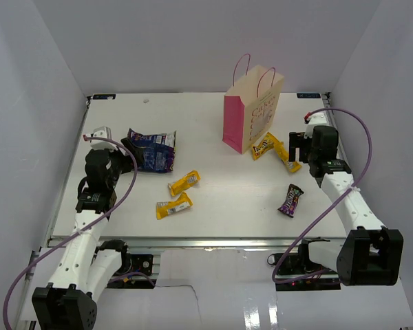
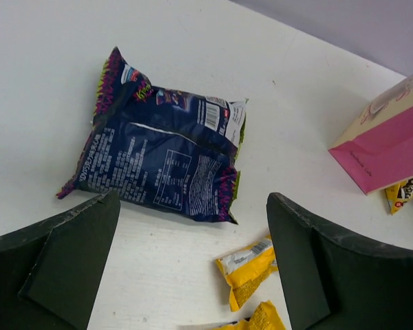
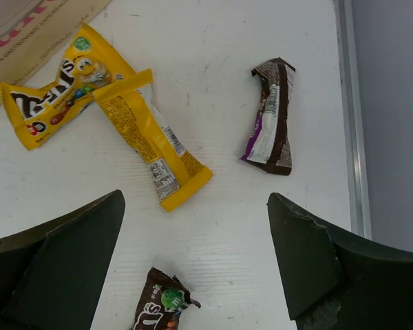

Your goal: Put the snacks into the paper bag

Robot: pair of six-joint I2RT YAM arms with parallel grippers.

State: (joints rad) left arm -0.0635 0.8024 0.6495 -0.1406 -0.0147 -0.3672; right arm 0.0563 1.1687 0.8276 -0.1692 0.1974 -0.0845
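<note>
Though hidden overhead, a brown-purple wrapper (image 3: 270, 117) shows in the right-wrist view.

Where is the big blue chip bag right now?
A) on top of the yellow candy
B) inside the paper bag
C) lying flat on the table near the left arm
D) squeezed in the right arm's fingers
C: the chip bag lies flat on the table just ahead of the left arm's fingers, which are open and empty, while the paper bag stands apart from it, farther right.
</note>
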